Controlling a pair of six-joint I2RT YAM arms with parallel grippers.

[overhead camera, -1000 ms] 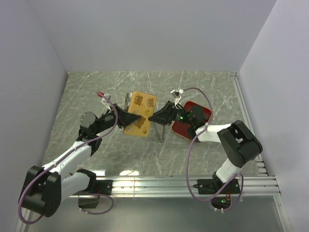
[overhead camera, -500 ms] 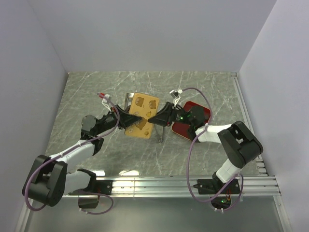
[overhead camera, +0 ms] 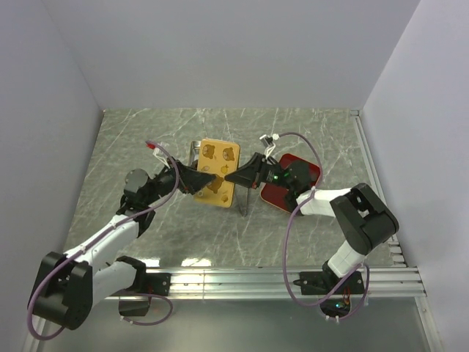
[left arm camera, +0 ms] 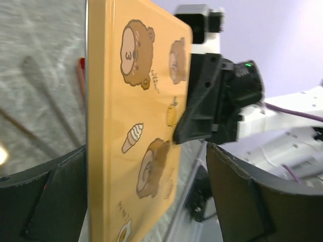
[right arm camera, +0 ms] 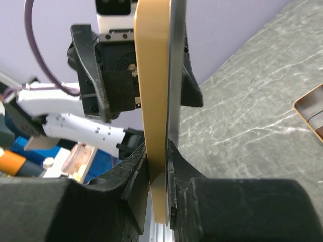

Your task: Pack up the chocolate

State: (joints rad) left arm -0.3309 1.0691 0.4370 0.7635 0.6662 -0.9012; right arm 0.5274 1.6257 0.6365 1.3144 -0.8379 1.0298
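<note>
Your left tool [left arm camera: 146,161] has just sprung apart, releasing the flat orange bear-printed tin lid [left arm camera: 141,91]; your right tool [right arm camera: 157,166] alone clamps its edge, so the handover looks complete.

You'll see an orange-gold lid [overhead camera: 218,173] printed with brown cartoon bears and a cream ice-cream cone, a black left claw [overhead camera: 207,179] and black right claw [overhead camera: 231,177] on either side of it, a red tray [overhead camera: 308,171] right of it, and a grey-green, white-veined bench [overhead camera: 132,147] beneath.
</note>
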